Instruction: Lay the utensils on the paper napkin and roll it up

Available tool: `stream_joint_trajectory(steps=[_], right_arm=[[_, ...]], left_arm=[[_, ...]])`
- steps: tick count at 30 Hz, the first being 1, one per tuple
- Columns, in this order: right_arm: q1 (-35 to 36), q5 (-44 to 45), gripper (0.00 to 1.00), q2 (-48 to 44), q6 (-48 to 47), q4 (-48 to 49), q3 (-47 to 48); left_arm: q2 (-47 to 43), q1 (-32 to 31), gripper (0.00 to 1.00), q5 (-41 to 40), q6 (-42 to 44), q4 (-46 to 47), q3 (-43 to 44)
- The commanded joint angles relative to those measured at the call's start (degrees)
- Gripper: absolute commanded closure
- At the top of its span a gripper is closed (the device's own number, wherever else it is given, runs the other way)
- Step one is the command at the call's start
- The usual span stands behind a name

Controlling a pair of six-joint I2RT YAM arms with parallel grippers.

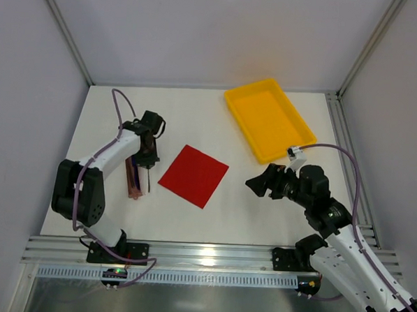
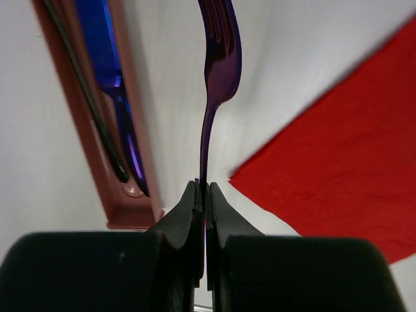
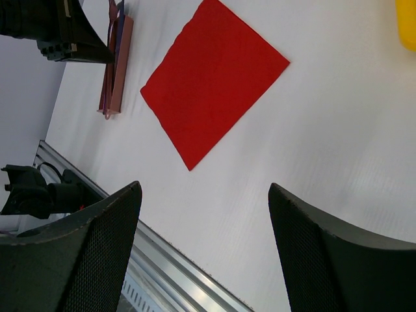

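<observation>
My left gripper [image 1: 146,164] [image 2: 203,188] is shut on the thin handle of a blue-purple fork [image 2: 220,58], which it holds tines away, just left of the red paper napkin [image 1: 193,175] [image 2: 338,162]. Beside it lies a long brownish-red holder [image 1: 133,180] [image 2: 133,211] with a blue knife [image 2: 104,52] and a black utensil [image 2: 84,97] inside. The napkin lies flat mid-table and also shows in the right wrist view [image 3: 214,78]. My right gripper [image 1: 258,181] [image 3: 205,195] is open and empty, right of the napkin, above bare table.
A yellow plastic tray [image 1: 266,117] stands at the back right, its corner in the right wrist view [image 3: 408,23]. An aluminium rail [image 1: 203,257] runs along the near table edge. Grey walls enclose the table on three sides.
</observation>
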Motion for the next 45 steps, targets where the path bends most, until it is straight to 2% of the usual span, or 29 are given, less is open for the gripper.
stream_joint_trajectory(steps=[1, 8, 15, 20, 39, 45], right_arm=[[0.2, 0.6, 0.20, 1.7, -1.5, 1.7, 3.2], [0.1, 1.0, 0.20, 2.0, -0.5, 2.2, 2.9], [0.2, 1.3, 0.20, 2.1, -0.8, 1.5, 2.9], [0.2, 1.4, 0.20, 2.3, -1.0, 1.5, 2.9], [0.2, 1.5, 0.21, 1.7, -1.8, 0.9, 2.7], [0.2, 1.8, 0.20, 1.2, -2.0, 0.2, 2.8]], left_arm=[[-3.7, -4.3, 1.00, 6.5, -5.2, 4.9, 2.2], [2.8, -10.5, 1.00, 9.8, -12.9, 13.2, 5.6], [12.0, -12.6, 1.00, 10.8, -17.1, 17.0, 10.3], [17.2, -12.6, 1.00, 10.5, -17.7, 16.4, 13.3], [22.1, -13.6, 1.00, 6.8, -18.1, 13.4, 16.1], [23.9, -14.1, 0.91, 6.2, -18.0, 11.6, 17.7]])
